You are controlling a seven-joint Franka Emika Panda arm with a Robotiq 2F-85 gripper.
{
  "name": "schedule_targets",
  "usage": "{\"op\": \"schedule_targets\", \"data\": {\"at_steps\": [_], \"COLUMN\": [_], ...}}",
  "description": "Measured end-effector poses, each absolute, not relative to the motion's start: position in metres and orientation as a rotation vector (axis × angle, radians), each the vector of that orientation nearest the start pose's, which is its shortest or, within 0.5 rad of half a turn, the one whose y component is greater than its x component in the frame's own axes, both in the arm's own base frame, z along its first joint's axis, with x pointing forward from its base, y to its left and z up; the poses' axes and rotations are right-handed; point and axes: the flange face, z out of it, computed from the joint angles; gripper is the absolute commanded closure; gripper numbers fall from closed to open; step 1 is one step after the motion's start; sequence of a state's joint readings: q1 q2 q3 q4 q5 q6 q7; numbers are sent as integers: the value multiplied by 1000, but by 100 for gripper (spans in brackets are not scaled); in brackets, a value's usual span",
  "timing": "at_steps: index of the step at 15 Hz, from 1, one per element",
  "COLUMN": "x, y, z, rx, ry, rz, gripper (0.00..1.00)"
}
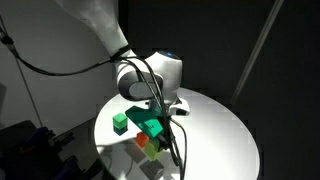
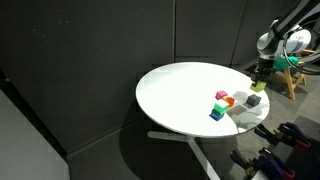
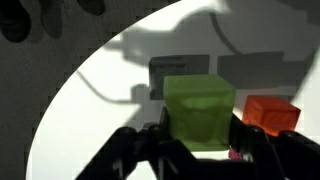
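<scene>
I have the gripper (image 3: 200,138) clenched on a lime-green block (image 3: 200,105). In the wrist view its dark fingers (image 3: 245,140) press on the block's left and right faces, and the block fills the whole gap between them. Just to its right in that view an orange block (image 3: 270,112) sits on the round white table (image 3: 90,110), and a grey block (image 3: 182,70) lies a little beyond. In an exterior view I see the gripper (image 2: 260,78) hanging near the table's edge with the lime-green block at its tips, right over the grey block (image 2: 253,101). The two do not touch. A blue block (image 2: 216,113) lies well apart.
</scene>
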State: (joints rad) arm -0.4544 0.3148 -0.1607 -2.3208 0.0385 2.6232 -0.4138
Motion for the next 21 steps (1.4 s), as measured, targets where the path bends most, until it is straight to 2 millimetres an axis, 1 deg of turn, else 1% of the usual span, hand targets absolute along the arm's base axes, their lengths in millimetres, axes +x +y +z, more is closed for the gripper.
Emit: {"op": "schedule_targets", "data": {"at_steps": [5,11,16,21], "x": [415,396,376,361], "y": [-276,-238,-215,-197], "z": [223,237,241,233], "rx": [-3142,-3133,-3121,-3109], "ry": [276,141,38,-28], "rz": [16,9,15,47], "gripper": [72,72,72,72]}}
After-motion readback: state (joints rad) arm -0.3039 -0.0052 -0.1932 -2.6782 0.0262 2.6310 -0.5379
